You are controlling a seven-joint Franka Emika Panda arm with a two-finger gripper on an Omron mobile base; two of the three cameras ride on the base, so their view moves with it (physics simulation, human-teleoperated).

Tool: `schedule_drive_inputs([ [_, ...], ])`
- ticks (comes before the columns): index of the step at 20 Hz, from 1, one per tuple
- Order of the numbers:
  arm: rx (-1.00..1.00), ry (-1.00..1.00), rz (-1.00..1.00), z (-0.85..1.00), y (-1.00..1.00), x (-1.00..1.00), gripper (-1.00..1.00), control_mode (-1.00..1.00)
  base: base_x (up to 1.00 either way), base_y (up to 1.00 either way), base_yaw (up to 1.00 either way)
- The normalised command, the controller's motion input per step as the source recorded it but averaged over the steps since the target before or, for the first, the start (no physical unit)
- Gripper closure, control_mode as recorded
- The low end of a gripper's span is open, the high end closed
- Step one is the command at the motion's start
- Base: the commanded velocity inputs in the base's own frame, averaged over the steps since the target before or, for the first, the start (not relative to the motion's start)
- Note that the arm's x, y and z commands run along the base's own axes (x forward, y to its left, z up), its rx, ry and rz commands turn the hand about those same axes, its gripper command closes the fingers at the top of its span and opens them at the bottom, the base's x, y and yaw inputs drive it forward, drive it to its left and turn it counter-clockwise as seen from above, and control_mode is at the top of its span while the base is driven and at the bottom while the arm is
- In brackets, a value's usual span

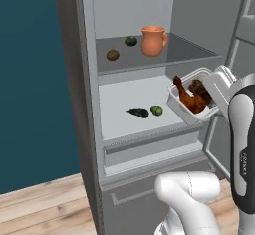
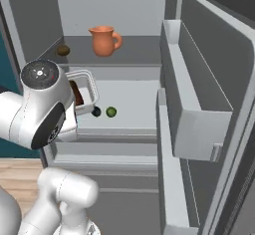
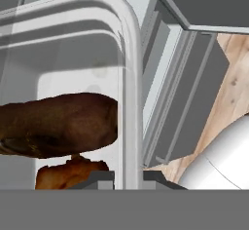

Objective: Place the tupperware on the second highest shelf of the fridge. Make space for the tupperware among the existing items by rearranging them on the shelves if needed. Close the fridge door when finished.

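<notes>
1. Tupperware rim stands between the two fingertips of the gripper, clamped on it, brown food inside.
2. Seen from the left base, the tupperware hangs tilted at the right edge of the white second shelf in the fridge.
3. On that shelf lie an aubergine and a lime.
4. Above, on the grey shelf, stand a jug and two round fruits.
5. Door stands open.

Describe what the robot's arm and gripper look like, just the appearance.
The arm is glossy white with rounded, bulbous segments and dark grey to black panels at the joints. One dark panel carries small pale lettering, too small to read. A round dark cap with faint markings tops one joint. The gripper ends in two small, dark grey, blocky fingertips. No loose cables show.
</notes>
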Motion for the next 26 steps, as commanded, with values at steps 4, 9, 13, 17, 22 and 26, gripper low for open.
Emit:
schedule_drive_inputs([
  [4,0.0,0.0,0.0,0.0,0.0,0.0,1.0,1.0,0.44,0.0,-0.08],
  [9,0.0,0.0,-0.01,-0.09,-0.04,0.0,1.0,-1.0,0.06,-0.09,-0.03],
  [13,-0.03,0.0,-0.05,-0.5,-0.13,0.0,1.0,-1.0,0.0,0.0,0.0],
  [17,-0.06,0.07,-0.08,-0.56,-0.04,0.04,1.0,-1.0,0.0,0.0,0.0],
  [22,-0.07,0.06,-0.08,-0.63,0.0,0.08,1.0,-1.0,0.0,0.0,0.0],
  [26,-0.01,-0.06,-0.07,-0.46,-0.11,0.1,1.0,-1.0,0.0,0.0,0.0],
])
